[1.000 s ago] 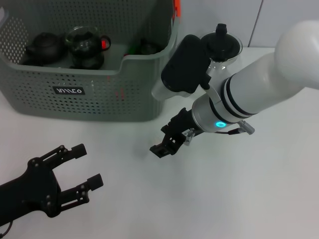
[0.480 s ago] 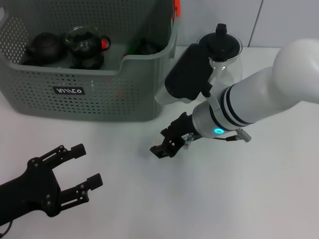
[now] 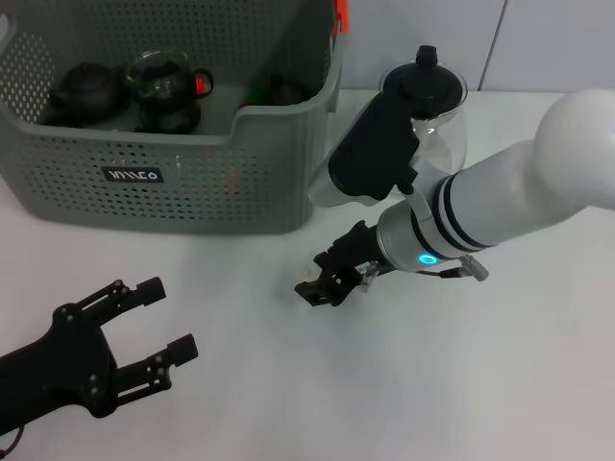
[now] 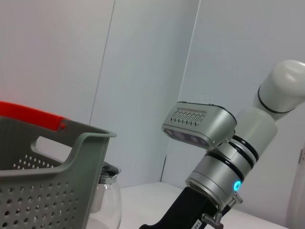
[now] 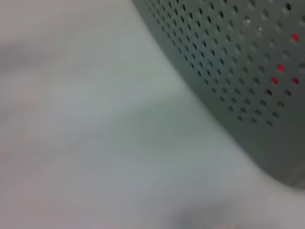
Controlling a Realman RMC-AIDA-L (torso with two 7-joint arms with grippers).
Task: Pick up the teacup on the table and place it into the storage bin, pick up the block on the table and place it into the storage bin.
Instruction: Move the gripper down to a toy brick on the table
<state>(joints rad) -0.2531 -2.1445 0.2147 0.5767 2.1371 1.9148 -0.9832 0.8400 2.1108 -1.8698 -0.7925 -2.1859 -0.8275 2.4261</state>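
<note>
Left gripper [image 3: 159, 327]: near-left table [image 3: 432, 384] edge, fingers spread wide, holding nothing. Right gripper [image 3: 322, 285]: low at mid-table before bin's right corner; fingers' gap unreadable. Bin [image 3: 192, 182]: grey-green, perforated, dipped front rim, far-left; dark teapots [image 3: 86, 91] inside. Glass teapot [image 3: 428, 101] behind right arm.

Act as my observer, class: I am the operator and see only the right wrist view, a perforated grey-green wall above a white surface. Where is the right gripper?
Observer: The right gripper hangs low over the white table, just off the front right corner of the large grey-green perforated storage bin.
Operator: And the left gripper?
Observer: The left gripper is in front of the bin, nearer the robot, fingers open and holding nothing.
Operator: Anything behind the right arm?
Observer: A clear glass teapot with a black lid stands beside the bin.
</note>
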